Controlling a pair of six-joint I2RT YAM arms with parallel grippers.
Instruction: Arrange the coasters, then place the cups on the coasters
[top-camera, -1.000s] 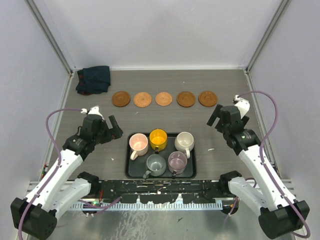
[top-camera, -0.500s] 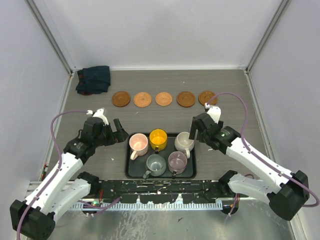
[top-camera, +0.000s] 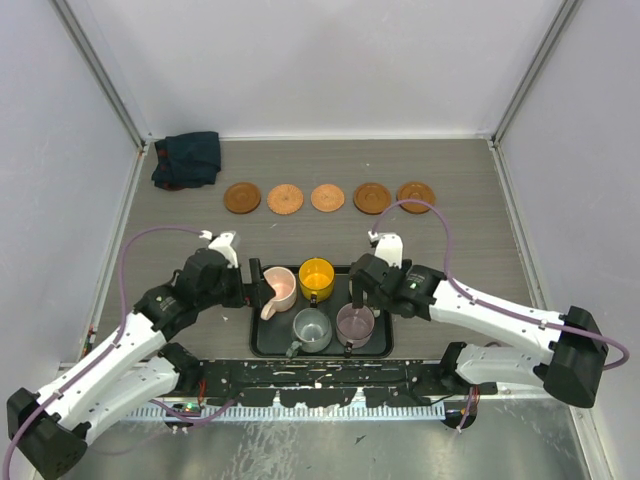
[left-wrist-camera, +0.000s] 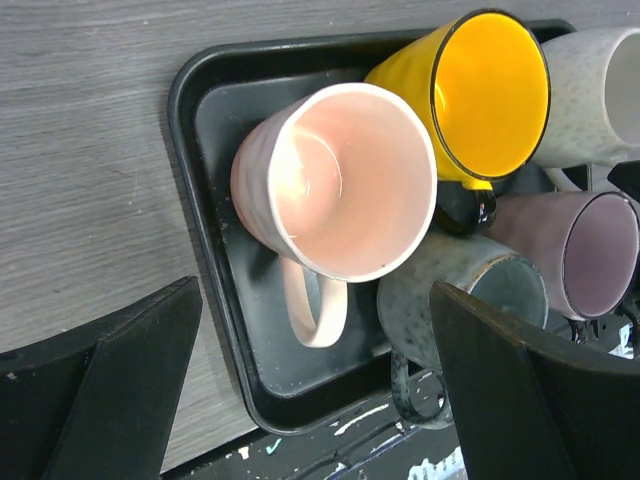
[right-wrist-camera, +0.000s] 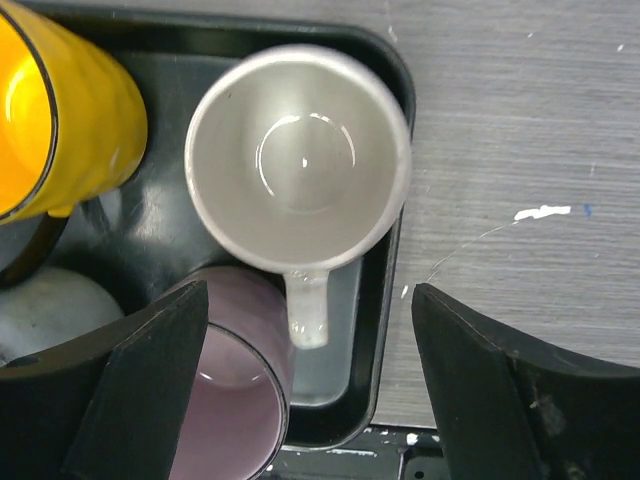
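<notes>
L hand (left-wrist-camera: 315, 335) gapes over pink cup (left-wrist-camera: 335, 190), R hand (right-wrist-camera: 310, 335) gapes over cream cup (right-wrist-camera: 300, 155), neither gripping.

The left arm (top-camera: 115, 355) and right arm (top-camera: 500, 312) have white shells on their long links, with black joints and black bases (top-camera: 40, 445). A purple cable (top-camera: 410, 202) loops over each. The left end effector (top-camera: 257, 285) and right end effector (top-camera: 360, 290) carry broad matte-black fingers (left-wrist-camera: 120, 380).
</notes>
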